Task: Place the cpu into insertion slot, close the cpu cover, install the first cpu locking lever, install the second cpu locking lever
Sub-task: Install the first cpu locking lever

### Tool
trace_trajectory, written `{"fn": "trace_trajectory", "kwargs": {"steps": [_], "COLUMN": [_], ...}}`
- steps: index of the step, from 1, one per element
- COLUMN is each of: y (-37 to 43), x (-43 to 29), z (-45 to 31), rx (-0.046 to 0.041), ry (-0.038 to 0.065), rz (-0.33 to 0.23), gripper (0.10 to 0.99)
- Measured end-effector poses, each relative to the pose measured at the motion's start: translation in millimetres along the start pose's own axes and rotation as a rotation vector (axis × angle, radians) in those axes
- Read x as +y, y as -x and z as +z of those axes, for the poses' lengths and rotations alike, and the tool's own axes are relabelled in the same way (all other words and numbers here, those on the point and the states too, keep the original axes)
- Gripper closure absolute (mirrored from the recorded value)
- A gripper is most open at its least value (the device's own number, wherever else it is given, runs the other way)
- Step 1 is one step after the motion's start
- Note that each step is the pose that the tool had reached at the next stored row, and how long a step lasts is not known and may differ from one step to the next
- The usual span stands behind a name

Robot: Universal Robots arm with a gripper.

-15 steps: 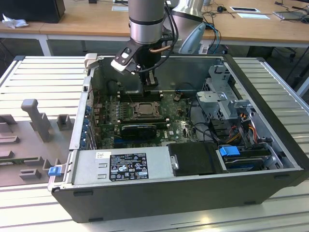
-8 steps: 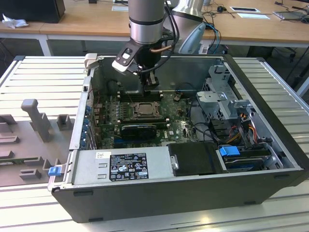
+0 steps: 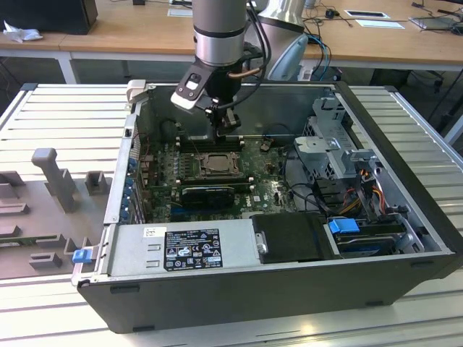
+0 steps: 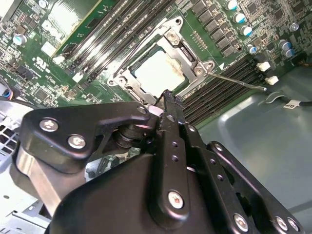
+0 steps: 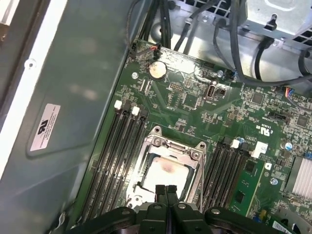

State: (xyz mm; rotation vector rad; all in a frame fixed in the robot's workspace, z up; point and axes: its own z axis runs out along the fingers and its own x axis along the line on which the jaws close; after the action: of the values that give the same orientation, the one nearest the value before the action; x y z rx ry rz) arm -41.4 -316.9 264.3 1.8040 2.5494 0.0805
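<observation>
Computer case (image 3: 253,298): fingers (image 5: 160,195) pinched together, empty, over cpu (image 5: 163,170); white label (image 5: 45,126) unreadable.

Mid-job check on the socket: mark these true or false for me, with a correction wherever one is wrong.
1. The cpu lies in the insertion slot. True.
2. The cpu cover stands upright, open. False: it lies flat, framing the cpu.
3. The gripper carries the cpu. False: its fingers are shut on nothing, just above the socket.
4. Memory slots run along both sides of the socket. True.
</observation>
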Motion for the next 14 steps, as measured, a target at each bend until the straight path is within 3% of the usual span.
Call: {"fn": "trace_trajectory", "kwargs": {"steps": [14], "y": [0.0], "x": [0.0], "z": [0.0], "rx": [0.0048], "ry": [-0.001], "rz": [-0.092], "gripper": [0.98]}}
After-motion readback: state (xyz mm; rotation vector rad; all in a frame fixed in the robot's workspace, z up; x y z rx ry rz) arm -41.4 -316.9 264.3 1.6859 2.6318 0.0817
